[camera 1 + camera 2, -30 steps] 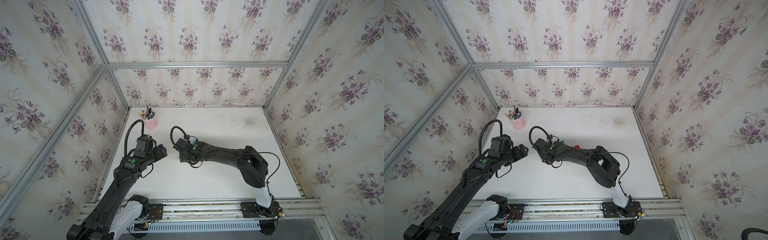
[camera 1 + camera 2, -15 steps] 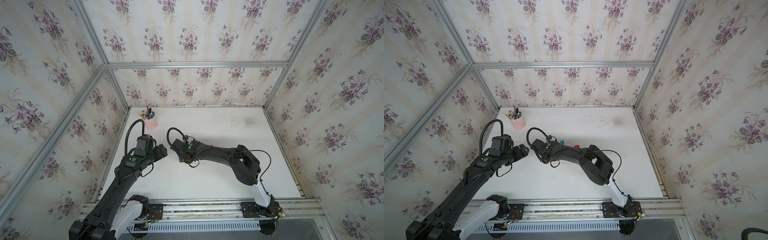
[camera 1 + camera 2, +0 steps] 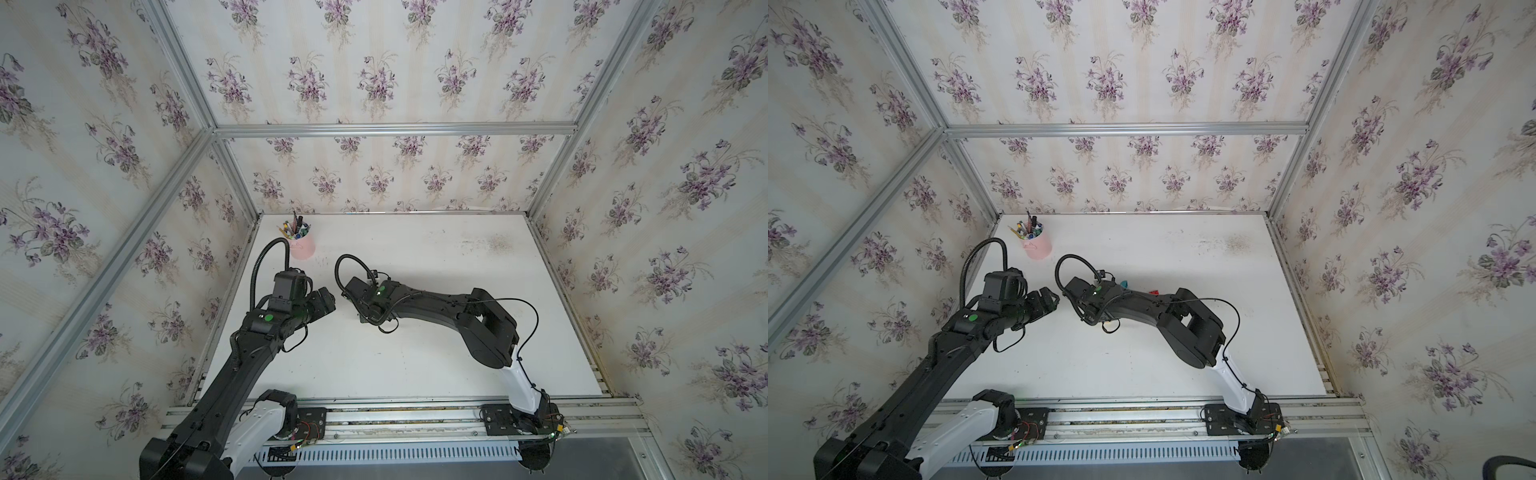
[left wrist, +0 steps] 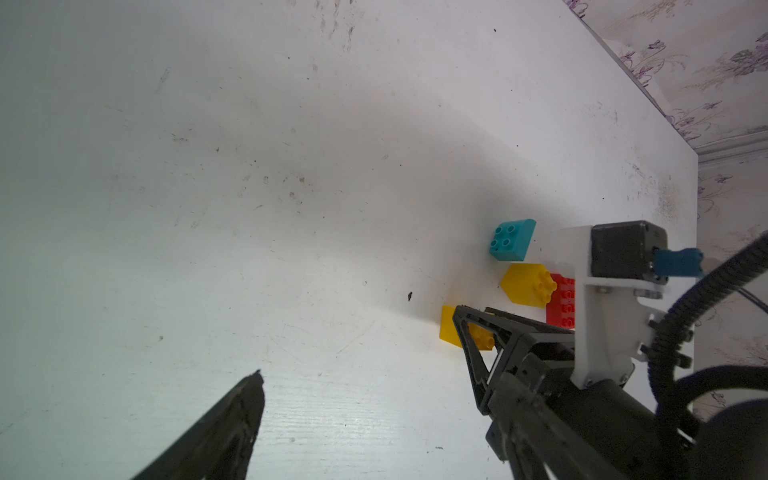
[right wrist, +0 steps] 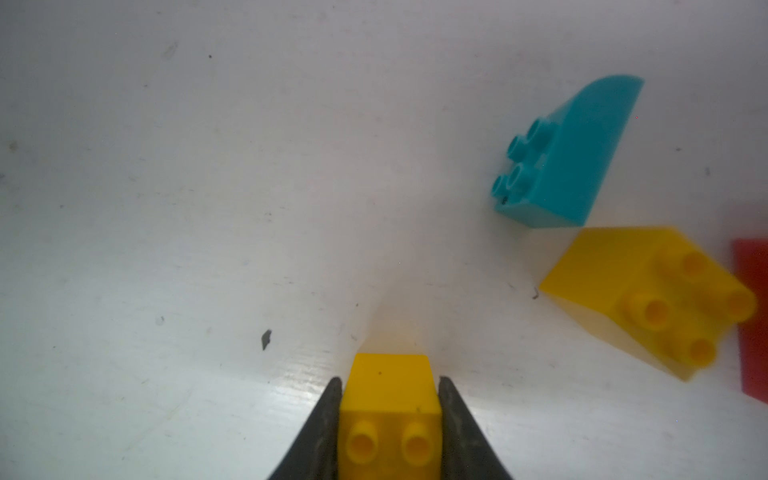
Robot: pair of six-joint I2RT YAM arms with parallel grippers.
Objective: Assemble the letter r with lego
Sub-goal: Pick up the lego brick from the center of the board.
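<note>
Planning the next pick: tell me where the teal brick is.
In the right wrist view the teal brick lies on the table beside the loose yellow brick, apart from the gripped yellow brick.

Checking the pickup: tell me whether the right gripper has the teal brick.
No, the right gripper clamps a yellow brick; the teal brick lies free.

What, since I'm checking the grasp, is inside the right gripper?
The right gripper pinches one yellow brick between its fingers, studs facing the wrist camera. The brick's underside cannot be seen.
</note>
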